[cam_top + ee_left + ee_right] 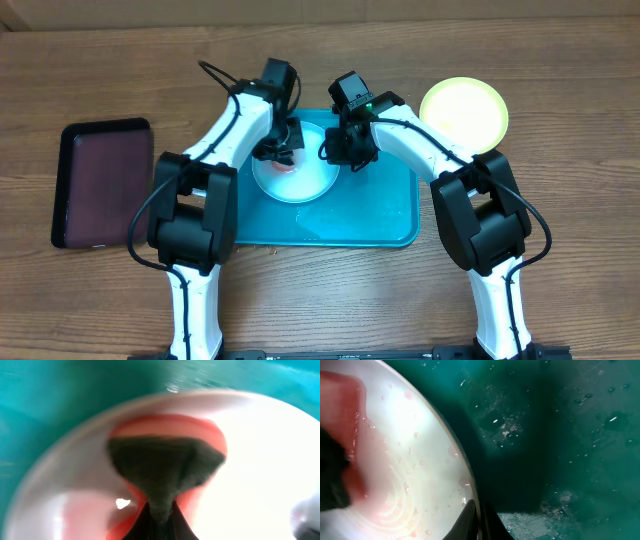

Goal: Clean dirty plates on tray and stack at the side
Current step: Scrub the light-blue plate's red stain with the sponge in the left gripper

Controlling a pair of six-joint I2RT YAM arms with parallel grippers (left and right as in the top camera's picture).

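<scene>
Left pincer (159, 527) is clenched on the dark top layer of a red sponge (162, 467), which presses on the inside of the white plate (260, 460). Right pincer (479, 522) grips the right rim of the same plate, with one finger over the plate and one over the wet blue tray (560, 435). The white plate lies in the tray's left half. A green plate (463, 112) sits on the tabletop (320, 300) just beside the tray's far right corner. A dark tray (103, 183) lies apart at the left.
</scene>
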